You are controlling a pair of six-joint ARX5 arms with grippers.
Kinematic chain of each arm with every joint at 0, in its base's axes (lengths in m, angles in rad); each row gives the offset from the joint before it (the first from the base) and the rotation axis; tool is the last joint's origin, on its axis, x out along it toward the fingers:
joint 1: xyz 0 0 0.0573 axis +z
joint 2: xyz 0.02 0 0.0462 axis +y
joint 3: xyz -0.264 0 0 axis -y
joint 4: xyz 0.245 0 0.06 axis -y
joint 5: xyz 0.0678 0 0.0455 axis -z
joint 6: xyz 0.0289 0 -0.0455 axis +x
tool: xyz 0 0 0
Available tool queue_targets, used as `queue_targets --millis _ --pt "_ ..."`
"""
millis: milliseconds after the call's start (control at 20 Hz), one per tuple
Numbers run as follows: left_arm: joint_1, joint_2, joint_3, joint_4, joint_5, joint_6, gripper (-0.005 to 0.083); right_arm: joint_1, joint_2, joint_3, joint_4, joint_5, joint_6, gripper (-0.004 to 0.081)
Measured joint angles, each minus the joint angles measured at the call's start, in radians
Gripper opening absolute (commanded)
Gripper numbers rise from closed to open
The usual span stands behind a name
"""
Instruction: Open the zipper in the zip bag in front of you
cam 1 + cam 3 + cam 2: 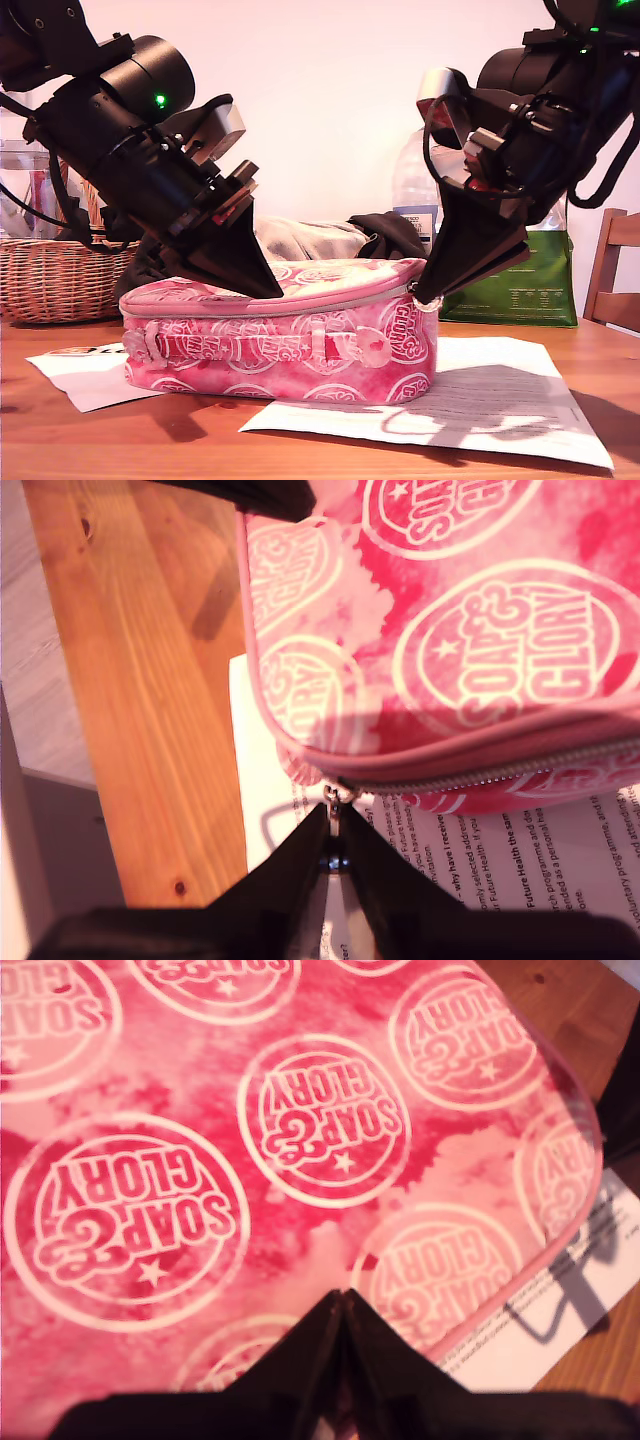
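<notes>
Your zip bag (280,335) sits on printed paper sheets (480,395) on the wooden table (120,440), w/ a wicker basket (55,280) behind it and a green pouch (520,285) behind its other end. The zipper (340,305) runs along the bag's upper edge just under the lid, looks fully done up.

My first gripper (343,1305) is pressed tip-down on the bag's lid, jaws together, nothing between them; it's pinning the fabric. My second gripper (335,830) is at the bag's end nearest the green pouch, jaws nearly together on what looks like the small metal zipper pull (331,798) – a pinch seems likely, but can't tell if it's truly clamped.

Handling, as a guess: bag's soft fabric, light, so it'll slide or crumple if you tug w/o the hold-down. Pull tab is tiny and slick; take it square, close to the slider. Draw along the zipper line toward the basket end, not upward, else the bag lifts off the paper.
</notes>
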Motion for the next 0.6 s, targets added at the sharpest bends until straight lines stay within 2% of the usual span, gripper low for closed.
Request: queue_targets --millis 150,350,500,600 --pt "-0.002 0.004 0.0 0.024 0.01 -0.027 -0.0019 0.034 0.0 0.0 0.007 0.004 0.022 -0.0013" --pt "-0.013 0.006 0.0 0.049 0.007 -0.051 -0.0019 0.128 0.0 0.0 0.032 0.042 0.022 -0.001" --pt "-0.02 0.006 0.0 0.054 0.003 -0.052 -0.0019 0.161 0.0 0.0 0.047 0.08 0.022 0.0106" --pt "-0.024 0.006 0.0 0.06 0.003 -0.061 -0.0019 0.161 0.0 0.0 0.046 0.039 0.025 0.0208"
